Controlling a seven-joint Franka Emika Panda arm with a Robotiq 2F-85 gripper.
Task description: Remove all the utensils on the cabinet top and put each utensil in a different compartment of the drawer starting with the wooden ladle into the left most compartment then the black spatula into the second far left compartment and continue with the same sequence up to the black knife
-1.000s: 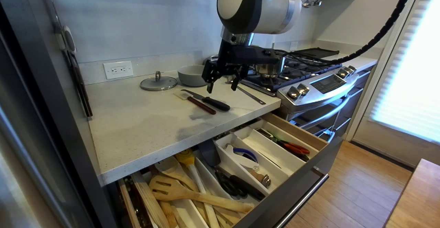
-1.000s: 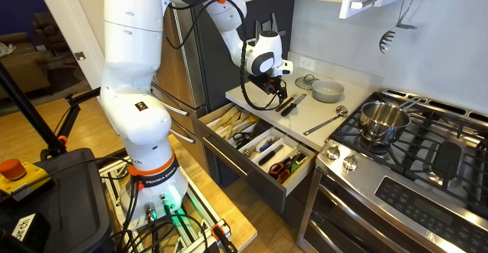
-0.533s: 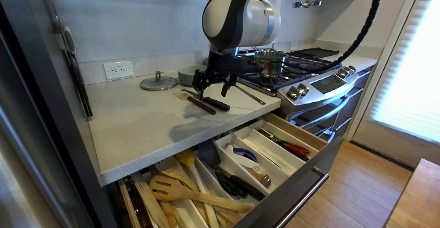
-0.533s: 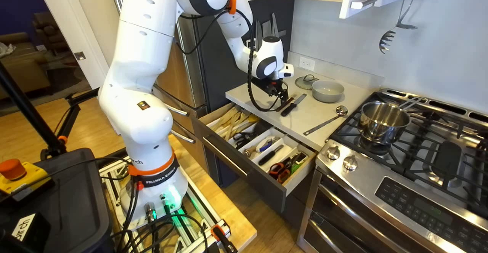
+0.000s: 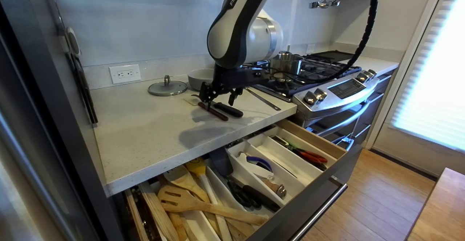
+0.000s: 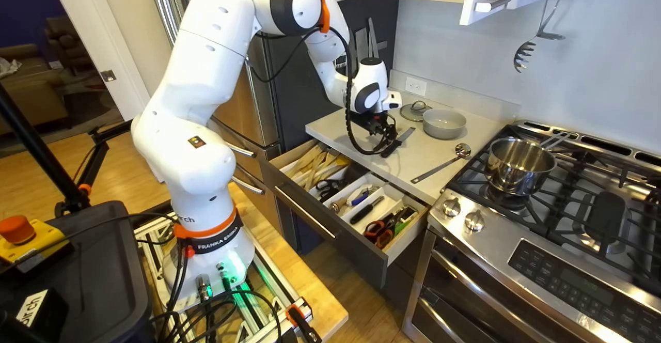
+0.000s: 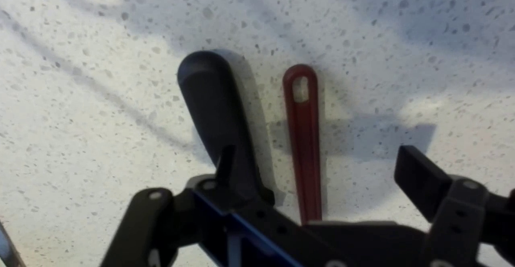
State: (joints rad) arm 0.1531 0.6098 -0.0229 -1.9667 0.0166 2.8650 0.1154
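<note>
Red-handled and slim, the utensil [image 7: 302,150] is seen lying on the speckled counter [image 7: 88,150], near the centre of the wrist view; it is flanked by the parted fingers of the gripper [image 7: 317,154], by which nothing is held. Trouble could be caused by the black knife [image 7: 215,106], slanted just to its left, since that handle is overlapped in view by one finger; if the jaws were closed here, the knife might be shoved or pinched as well; whether it is touched cannot be told. The red handle is rounded at its end and pierced by an oblong hole; a pale head [image 5: 189,102] is shown beyond it in an exterior view.
</note>
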